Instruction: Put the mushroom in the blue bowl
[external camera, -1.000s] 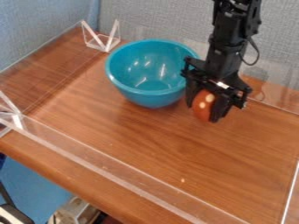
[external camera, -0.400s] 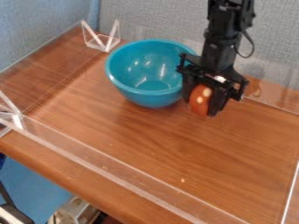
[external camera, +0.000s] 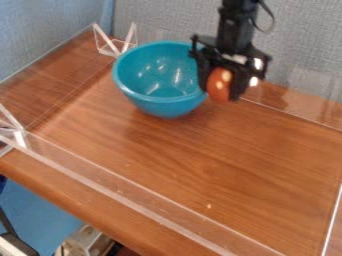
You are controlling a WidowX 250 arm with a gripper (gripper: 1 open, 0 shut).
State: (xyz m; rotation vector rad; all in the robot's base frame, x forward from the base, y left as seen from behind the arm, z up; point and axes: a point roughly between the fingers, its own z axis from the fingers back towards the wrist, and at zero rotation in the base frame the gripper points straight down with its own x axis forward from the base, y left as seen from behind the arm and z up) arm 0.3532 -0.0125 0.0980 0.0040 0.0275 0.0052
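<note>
Wood tabletop below; my pincer (external camera: 222,82) is clamped on the mushroom (external camera: 219,84), held just beside the blue bowl (external camera: 158,80) — apparently at its rim. Grasp done — the drop inside remains.

wooden table (external camera: 201,150), reddish-brown grain, glossy. clear acrylic walls (external camera: 160,200) run along its edges, forming a low transparent fence; the near wall cuts diagonally across the front. clear triangular bracket (external camera: 112,42) stands at the far left corner, another bracket (external camera: 8,128) at the left edge. blue bowl (external camera: 158,80) sits directly on the tabletop, toward the far side, upright, interior looks empty. rest of the surface in front of the bowl is bare wood.
</note>
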